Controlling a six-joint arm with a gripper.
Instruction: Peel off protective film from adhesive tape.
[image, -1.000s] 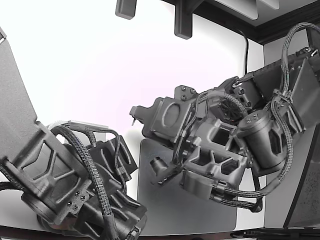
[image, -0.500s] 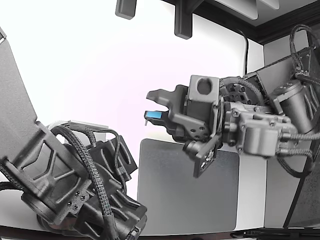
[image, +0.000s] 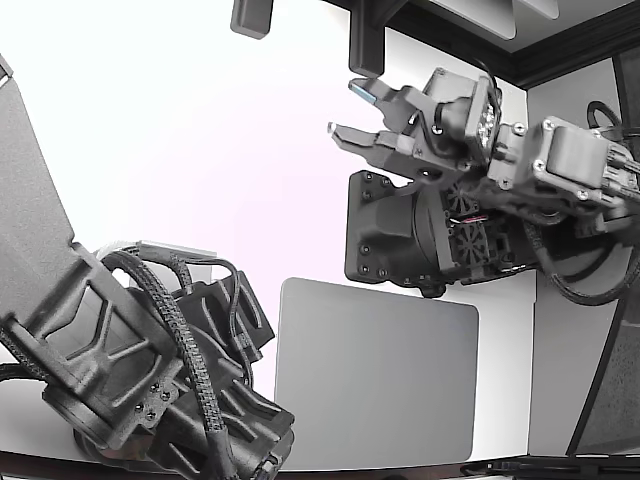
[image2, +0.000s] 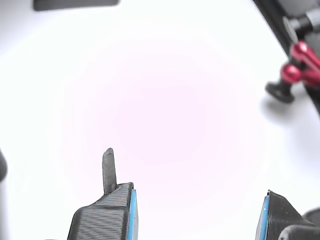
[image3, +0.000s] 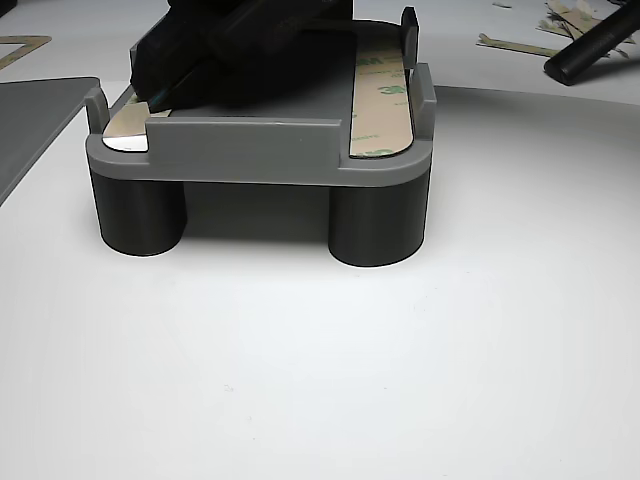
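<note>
Gripper of my arm is raised high above the white table in the exterior view, its two dark fingers spread apart with nothing between them. From the wrist view I see the same: two ribbed fingertips with blue pads, a wide bare gap between them, and a white background beyond, with a red-and-black clamp at the upper right. A thin dark sliver stands up from one fingertip; I cannot tell whether it is part of the finger or a scrap of film.

Tape strips lie elsewhere, in the other view. A grey fixture block on round legs stands on the table, and along its recessed edge on that view's right lies a long tape strip with printed backing film, curved at its near end. On that view's left a pale rounded tape end shows in the matching recess, under a dark object that rests on or just over the block; I cannot tell what that object is. I judge the recesses and raised lips are there to keep the strips from sliding while film is pulled.

Loose pale strips lie on the table behind the block, probably discarded film.

A grey mat lies under my arm in the exterior view, and a second arm fills that view's lower left.
</note>
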